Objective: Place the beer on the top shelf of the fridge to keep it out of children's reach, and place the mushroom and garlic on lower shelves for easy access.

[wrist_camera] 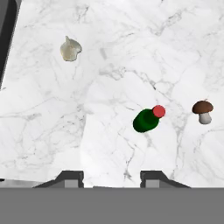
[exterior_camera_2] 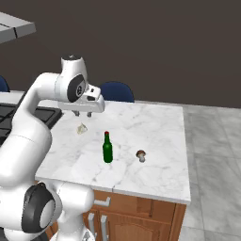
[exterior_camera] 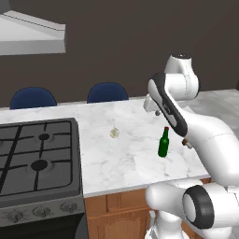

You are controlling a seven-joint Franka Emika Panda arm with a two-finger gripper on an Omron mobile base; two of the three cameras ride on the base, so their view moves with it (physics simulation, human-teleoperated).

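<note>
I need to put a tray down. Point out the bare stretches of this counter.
The widest bare marble counter lies behind the beer and mushroom, toward the chairs. A narrower strip separates the garlic from the stove. Beer and mushroom stand close together.

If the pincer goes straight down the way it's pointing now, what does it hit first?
Most likely bare marble counter. The pincer points down at open surface, with the beer off to one side, though depth is hard to judge.
</note>
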